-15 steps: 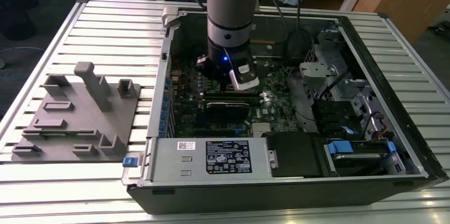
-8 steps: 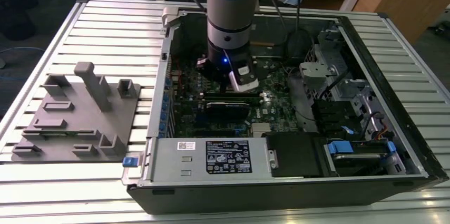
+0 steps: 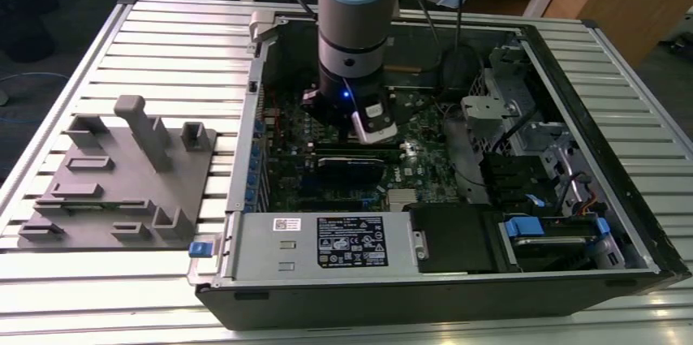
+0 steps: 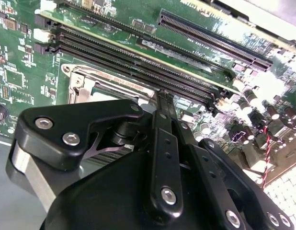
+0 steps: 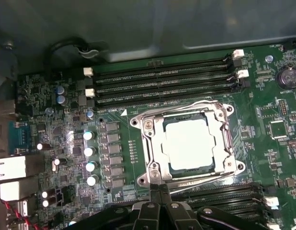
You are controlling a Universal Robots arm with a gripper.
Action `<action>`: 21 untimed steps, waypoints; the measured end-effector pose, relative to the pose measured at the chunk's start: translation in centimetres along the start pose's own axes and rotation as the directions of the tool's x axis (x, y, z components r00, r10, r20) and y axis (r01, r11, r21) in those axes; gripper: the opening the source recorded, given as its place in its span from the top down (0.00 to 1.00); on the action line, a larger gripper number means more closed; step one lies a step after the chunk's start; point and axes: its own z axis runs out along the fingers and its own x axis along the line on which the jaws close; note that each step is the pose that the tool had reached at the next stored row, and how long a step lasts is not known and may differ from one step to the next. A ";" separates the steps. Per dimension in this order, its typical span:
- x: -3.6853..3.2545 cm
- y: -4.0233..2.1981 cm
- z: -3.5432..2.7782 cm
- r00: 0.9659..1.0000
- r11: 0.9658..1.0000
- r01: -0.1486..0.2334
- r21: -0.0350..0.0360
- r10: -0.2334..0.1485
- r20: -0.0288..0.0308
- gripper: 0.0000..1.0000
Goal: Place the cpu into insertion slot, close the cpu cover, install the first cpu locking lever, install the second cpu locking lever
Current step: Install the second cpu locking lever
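- The robot's hand [image 5: 160, 191] hangs low inside the open computer case [image 3: 606, 272], its two slim fingers [image 4: 163, 125] pressed together with nothing seen between them, tips at the near edge of the insertion slot [image 5: 188, 143].
- The cpu [image 5: 190, 143] lies flat in that slot, pale metal top upward, its edges square with the socket frame and parallel to the long memory slots [image 5: 162, 81] beside it.
- The cpu cover [image 5: 150, 143] appears folded down around the chip, its window framing the metal top; that step looks done.
- A thin locking lever [image 5: 200, 181] runs along the socket edge nearest the fingertips, its long axis parallel to the memory slots; whether either lever is latched cannot be told, so the lever steps seem to remain.
- Outside the case, a grey fixture block [image 3: 119, 183] sits on the slatted counter [image 3: 174, 45], at the exterior view's left.
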 end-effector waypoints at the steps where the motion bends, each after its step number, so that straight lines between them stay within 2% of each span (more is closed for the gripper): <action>1: 0.01 -0.01 0.04 1.000 1.000 0.000 -0.004 0.000 -0.001 0.90; 5: 0.13 -0.08 0.40 1.000 1.000 0.000 -0.010 0.000 -0.002 0.90; 15: 0.36 -0.21 0.85 1.000 0.999 -0.001 -0.036 0.001 -0.005 0.90; 21: 0.41 -0.38 1.18 1.000 0.999 -0.003 -0.045 0.003 -0.007 0.90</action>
